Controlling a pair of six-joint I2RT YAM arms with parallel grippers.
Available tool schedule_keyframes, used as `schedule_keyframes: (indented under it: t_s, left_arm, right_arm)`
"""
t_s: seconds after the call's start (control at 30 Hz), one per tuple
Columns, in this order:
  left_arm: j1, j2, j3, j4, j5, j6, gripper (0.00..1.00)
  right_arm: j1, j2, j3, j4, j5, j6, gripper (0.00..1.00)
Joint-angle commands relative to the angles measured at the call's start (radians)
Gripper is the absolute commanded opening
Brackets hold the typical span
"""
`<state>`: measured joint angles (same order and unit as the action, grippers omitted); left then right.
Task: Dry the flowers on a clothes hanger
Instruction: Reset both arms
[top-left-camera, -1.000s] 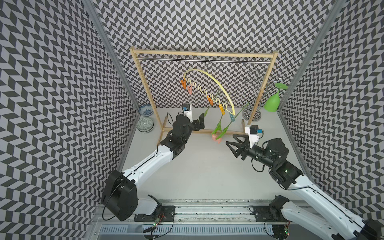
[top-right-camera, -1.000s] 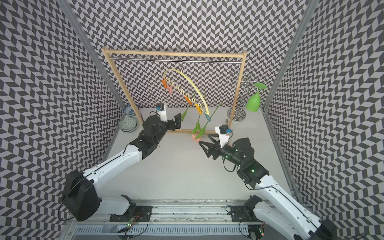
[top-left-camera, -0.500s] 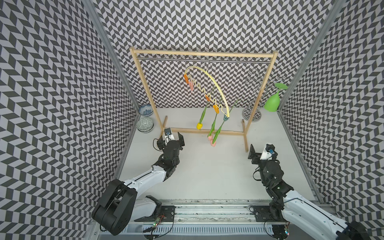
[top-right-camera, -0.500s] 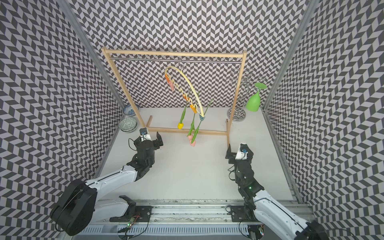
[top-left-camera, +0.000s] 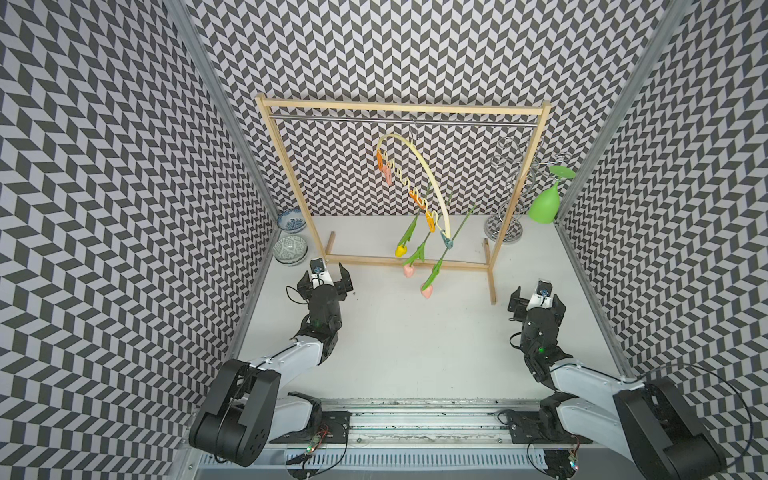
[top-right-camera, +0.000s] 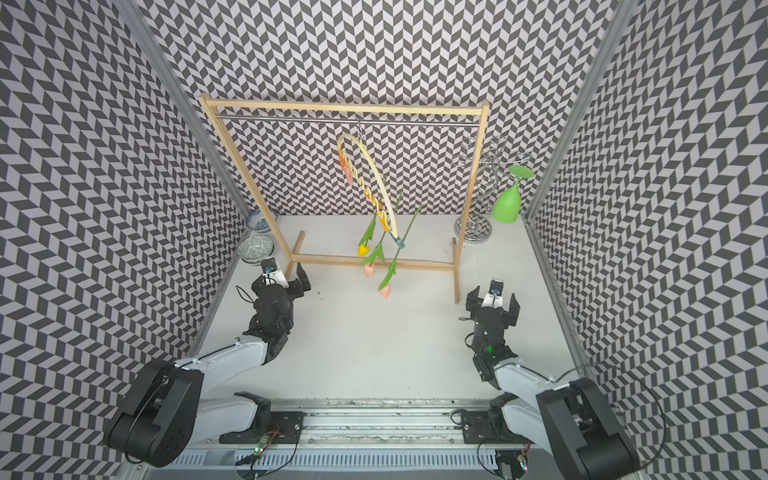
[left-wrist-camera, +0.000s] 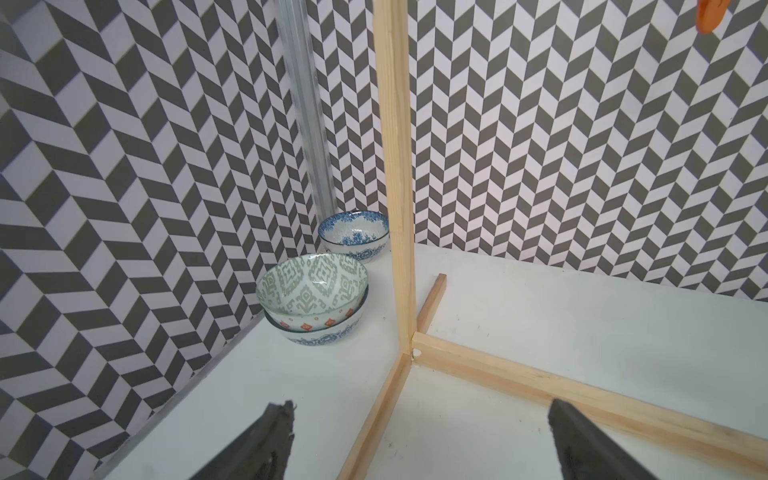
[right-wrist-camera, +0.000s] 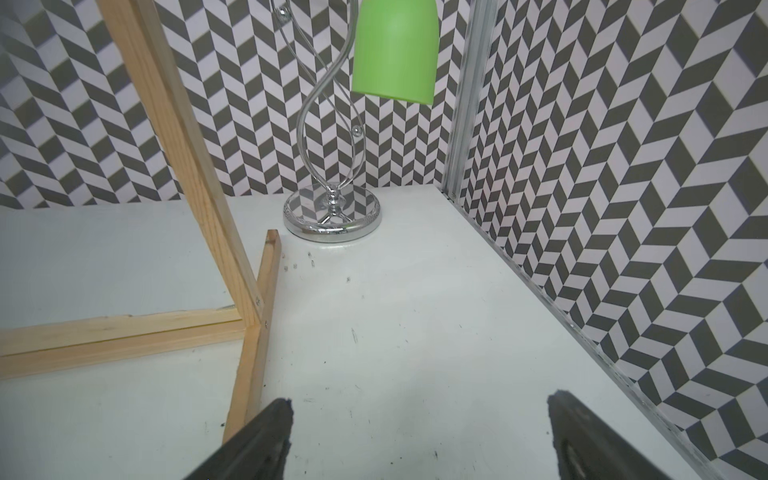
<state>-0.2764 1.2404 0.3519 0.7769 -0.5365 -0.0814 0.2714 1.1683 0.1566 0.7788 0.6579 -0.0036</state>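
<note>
The pale yellow clothes hanger (top-left-camera: 420, 166) (top-right-camera: 376, 174) hangs by its hook from the rack's metal rail, turned nearly edge-on. Three flowers hang head down from its clothespins: a yellow bloom (top-left-camera: 400, 250) (top-right-camera: 363, 250) and two pink blooms (top-left-camera: 409, 270) (top-left-camera: 427, 291). My left gripper (top-left-camera: 325, 279) (left-wrist-camera: 419, 409) is open and empty, low over the table by the rack's left foot. My right gripper (top-left-camera: 537, 301) (right-wrist-camera: 419, 401) is open and empty beside the rack's right foot. Both grippers are well apart from the flowers.
The wooden rack (top-left-camera: 399, 109) spans the back, its base bars (left-wrist-camera: 498, 370) lying on the table. Stacked patterned bowls (top-left-camera: 291, 249) (left-wrist-camera: 311, 299) and a blue bowl (top-left-camera: 291, 220) sit at the back left. A silver wire stand (top-left-camera: 505, 226) (right-wrist-camera: 332, 216) holds an upturned green glass (top-left-camera: 544, 205).
Both arms have pulled back from the hanger toward the front and lowered. The right gripper has opened wider. The hanger has swung round with the flowers on it.
</note>
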Motion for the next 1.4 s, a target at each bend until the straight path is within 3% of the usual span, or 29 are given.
schedule_keyframes:
  t_s: [0.0,0.07,0.1,0.23,0.33,0.43,0.5,0.57,0.63,0.67,0.7,0.77,0.9,1.37]
  left_arm:
    - [0.012,-0.019,-0.073,0.190,0.084,0.075,1.00]
    - [0.019,0.035,-0.083,0.254,0.073,0.119,1.00]
    - [0.013,0.052,-0.059,0.196,0.056,0.127,1.00]
    - [0.040,0.168,-0.088,0.329,0.052,0.136,1.00]
    - [0.061,0.182,-0.075,0.322,0.085,0.146,1.00]
    - [0.088,0.204,-0.133,0.456,0.144,0.160,1.00]
    - [0.140,0.282,-0.180,0.645,0.238,0.156,1.00]
    - [0.176,0.267,-0.158,0.530,0.261,0.079,1.00]
    - [0.184,0.338,-0.133,0.590,0.245,0.096,1.00]
    - [0.193,0.327,-0.134,0.575,0.266,0.087,1.00]
    - [0.196,0.304,-0.111,0.481,0.271,0.073,1.00]
    - [0.204,0.319,-0.116,0.521,0.282,0.074,1.00]
    - [0.202,0.314,-0.113,0.506,0.281,0.074,1.00]
    - [0.205,0.308,-0.111,0.492,0.286,0.071,1.00]
  right_arm:
    - [-0.045,0.056,0.034,0.144,-0.052,0.018,0.99]
    - [-0.094,0.095,0.044,0.202,-0.097,0.058,0.99]
    - [-0.118,0.117,0.037,0.261,-0.119,0.089,0.99]
    - [-0.192,0.203,-0.008,0.458,-0.215,0.132,0.99]
    - [-0.195,0.315,-0.096,0.801,-0.250,0.080,0.98]
    - [-0.195,0.295,-0.043,0.593,-0.382,0.053,0.99]
    - [-0.190,0.448,-0.017,0.815,-0.340,0.025,0.99]
    - [-0.172,0.336,0.055,0.449,-0.366,0.032,0.99]
    - [-0.159,0.427,0.031,0.689,-0.313,0.000,0.99]
    - [-0.140,0.426,0.014,0.712,-0.292,-0.015,0.99]
    - [-0.117,0.393,0.021,0.645,-0.264,-0.022,0.99]
    - [-0.116,0.358,0.029,0.571,-0.271,-0.017,0.99]
    - [-0.112,0.431,-0.008,0.766,-0.258,-0.039,0.99]
    - [-0.112,0.424,0.011,0.717,-0.263,-0.036,0.99]
